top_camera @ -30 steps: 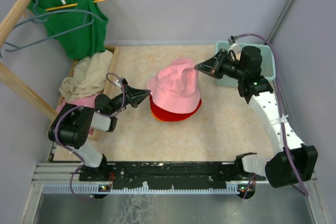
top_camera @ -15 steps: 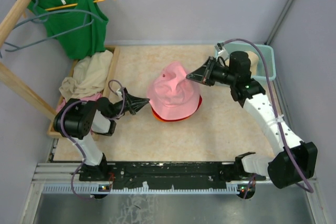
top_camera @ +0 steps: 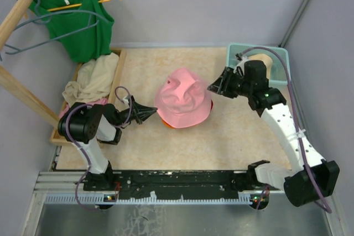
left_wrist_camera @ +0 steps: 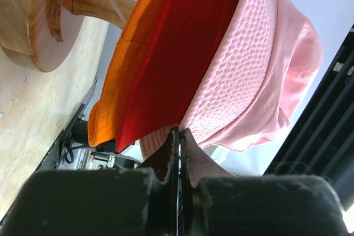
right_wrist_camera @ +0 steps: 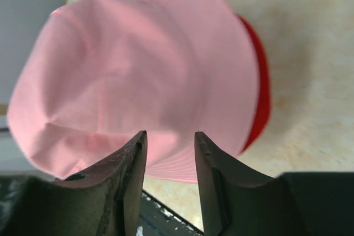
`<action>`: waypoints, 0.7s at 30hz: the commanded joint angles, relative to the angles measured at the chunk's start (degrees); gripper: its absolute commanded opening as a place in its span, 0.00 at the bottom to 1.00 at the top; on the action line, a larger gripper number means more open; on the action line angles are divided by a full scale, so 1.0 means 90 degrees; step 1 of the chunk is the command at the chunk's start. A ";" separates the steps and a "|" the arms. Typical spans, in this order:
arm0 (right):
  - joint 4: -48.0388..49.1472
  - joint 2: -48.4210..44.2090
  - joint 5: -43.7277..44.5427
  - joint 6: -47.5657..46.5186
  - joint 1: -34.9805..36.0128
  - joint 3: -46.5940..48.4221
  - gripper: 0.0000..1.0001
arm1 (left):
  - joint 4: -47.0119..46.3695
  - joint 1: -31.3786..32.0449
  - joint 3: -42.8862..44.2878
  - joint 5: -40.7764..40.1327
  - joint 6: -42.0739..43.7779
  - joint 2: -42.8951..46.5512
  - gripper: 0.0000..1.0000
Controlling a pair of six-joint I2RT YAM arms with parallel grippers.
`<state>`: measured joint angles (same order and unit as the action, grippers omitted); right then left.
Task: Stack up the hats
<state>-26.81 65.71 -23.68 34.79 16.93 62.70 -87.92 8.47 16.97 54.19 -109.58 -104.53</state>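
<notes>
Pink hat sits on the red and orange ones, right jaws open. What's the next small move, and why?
Probably draw the right gripper back toward the teal bin, where a beige item lies, likely the last hat. Its jaws stand open with nothing between them, and the pink hat rests on the pile.

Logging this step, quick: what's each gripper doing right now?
Left gripper: shut, tips at the brim of the pink hat; whether it pinches fabric cannot be told.
Right gripper: open, nothing between the fingers, close to the pink hat.
</notes>
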 commanded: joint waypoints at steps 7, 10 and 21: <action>-0.1361 0.0265 0.2829 -0.0993 -0.1197 -0.0621 0.00 | -0.1632 -0.0102 0.0112 0.0271 0.0092 -0.0226 0.00; -0.1135 0.0841 0.3160 -0.1033 -0.1312 -0.0533 0.00 | -0.1630 -0.0162 0.0185 0.0288 0.0070 -0.0295 0.00; -0.0227 0.3247 0.3946 -0.1128 -0.1971 0.1266 0.00 | -0.1628 -0.0352 0.0650 0.0276 -0.0073 -0.0576 0.00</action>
<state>-35.07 89.17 7.33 25.87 1.83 66.00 -88.01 6.22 20.88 55.77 -109.71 -108.44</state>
